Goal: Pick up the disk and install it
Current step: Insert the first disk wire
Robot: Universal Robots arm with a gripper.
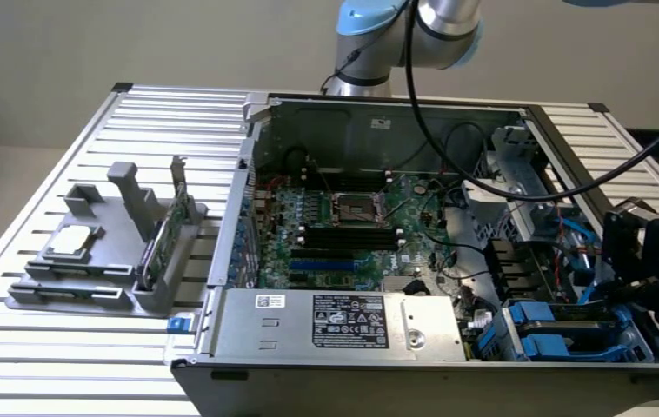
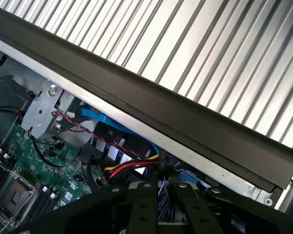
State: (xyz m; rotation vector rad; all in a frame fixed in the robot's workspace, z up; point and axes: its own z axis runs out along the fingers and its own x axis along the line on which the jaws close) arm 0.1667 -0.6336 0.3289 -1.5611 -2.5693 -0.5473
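Fingers (image 2: 142,208) hang low over the case (image 2: 151,105) rim, by the blue-edged disk (image 1: 571,334) in its bay; gripping or not, cannot tell.

Plain beige wall (image 1: 167,39) behind a slatted silver metal table (image 1: 51,373), under soft, even light.

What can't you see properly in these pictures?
- Wrist view: the gripper is cut off by the picture's edge; what it touches is unclear.
- Wrist view: the case rim and cables hide most of the blue bracket.
- Exterior view: the disk has its face and label hidden by the drive cage.
- Exterior view: the power supply label has print too small to read.
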